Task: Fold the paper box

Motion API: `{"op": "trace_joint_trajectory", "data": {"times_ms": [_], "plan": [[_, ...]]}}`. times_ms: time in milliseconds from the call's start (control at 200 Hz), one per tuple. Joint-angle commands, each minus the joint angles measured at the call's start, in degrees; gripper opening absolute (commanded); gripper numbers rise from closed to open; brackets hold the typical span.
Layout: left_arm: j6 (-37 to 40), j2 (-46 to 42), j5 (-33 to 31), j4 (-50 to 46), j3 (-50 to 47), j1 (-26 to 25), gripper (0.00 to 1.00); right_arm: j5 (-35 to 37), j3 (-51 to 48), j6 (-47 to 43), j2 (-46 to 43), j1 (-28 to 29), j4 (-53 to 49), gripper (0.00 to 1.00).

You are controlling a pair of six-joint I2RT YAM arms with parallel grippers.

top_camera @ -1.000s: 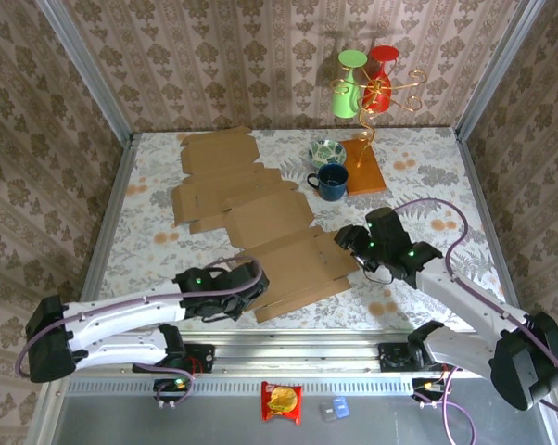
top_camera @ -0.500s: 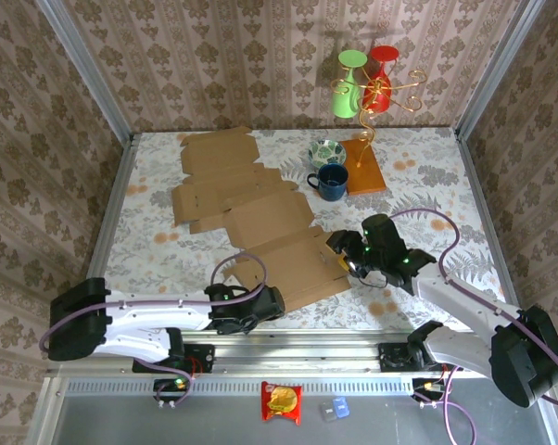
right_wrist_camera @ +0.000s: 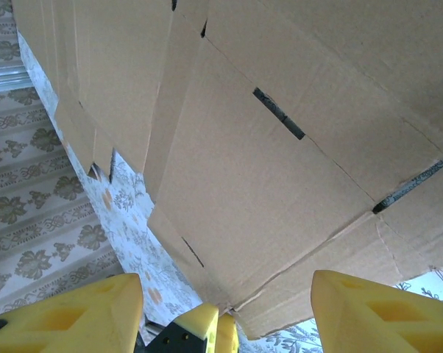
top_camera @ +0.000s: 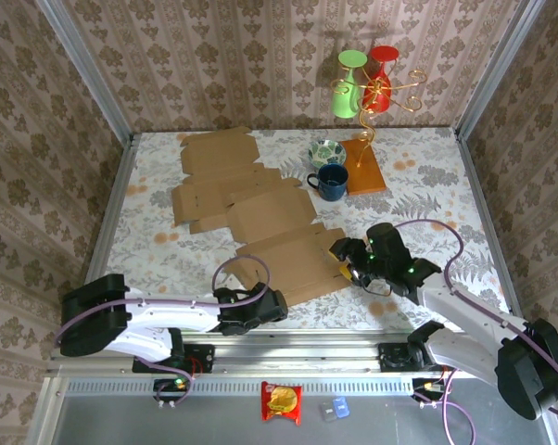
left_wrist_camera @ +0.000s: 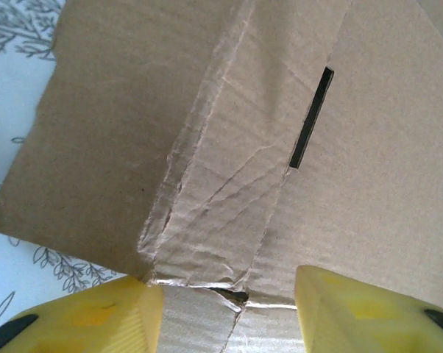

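Sliding rightward, the left gripper (left_wrist_camera: pixel 229 305) now straddles the near edge of the paper box (top_camera: pixel 260 218), half-open, gripping nothing; the right gripper (top_camera: pixel 337 253), wide and empty, meets its right edge. It lies flat on the tabletop (top_camera: pixel 427 176), long axis far-left to near-right.

Clutter by the bench's (top_camera: pixel 427 176) far edge
Blue mug (top_camera: pixel 332 182), patterned bowl (top_camera: pixel 327 151), wire stand (top_camera: pixel 364 171) holding green cup (top_camera: pixel 348 85) and red cup (top_camera: pixel 380 82).
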Motion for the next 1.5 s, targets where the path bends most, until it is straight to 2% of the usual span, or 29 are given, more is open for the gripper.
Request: {"op": "trace_joint_trajectory", "data": {"times_ms": [0,190,315,515,630,780,940,1005,1140,1270,1495], "plan": [[-32.99,-0.07,-3.38,-0.52,-0.90,-0.05,0.45,-1.22,-1.08,2.85,-1.87,0.41,-0.13,0.64],[-32.46,-0.47,-5.72,-0.29,-0.94,-0.11,0.14,-1.68,-2.74,4.87,-4.14,0.45,-0.90,0.64],[-31.63,-1.59,-7.54,-1.49,0.05,-0.05,0.00,-1.41,-4.71,7.74,-6.08,1.15,-0.41,0.64],[-30.73,-3.93,-9.97,-2.95,1.81,0.04,0.00,1.62,-7.82,13.83,-6.99,6.90,3.03,0.65],[-29.76,-5.53,-10.79,-4.44,2.88,0.17,0.00,4.58,-9.94,18.18,-3.82,11.76,9.42,0.67],[-31.85,-6.33,-5.81,-2.65,1.53,0.30,0.00,5.77,-9.65,20.01,0.65,14.10,14.43,0.68],[-33.25,-4.41,-1.40,4.98,-2.16,1.71,0.28,8.30,-8.76,19.47,1.58,13.64,14.23,0.68],[-33.24,-4.12,-0.36,5.34,-2.43,2.94,0.35,8.94,-7.74,17.31,3.11,11.77,14.58,0.67],[-33.25,-4.77,0.83,4.05,-2.78,4.37,0.43,4.59,-4.13,11.00,9.39,4.93,15.96,0.63],[-33.34,-5.02,1.86,2.69,-2.96,4.90,0.48,0.76,-0.25,4.76,14.31,-3.16,16.07,0.55],[-33.42,-3.51,1.08,5.99,-3.95,6.84,0.54,-1.78,4.68,-3.02,20.65,-11.28,13.36,0.52]]}}
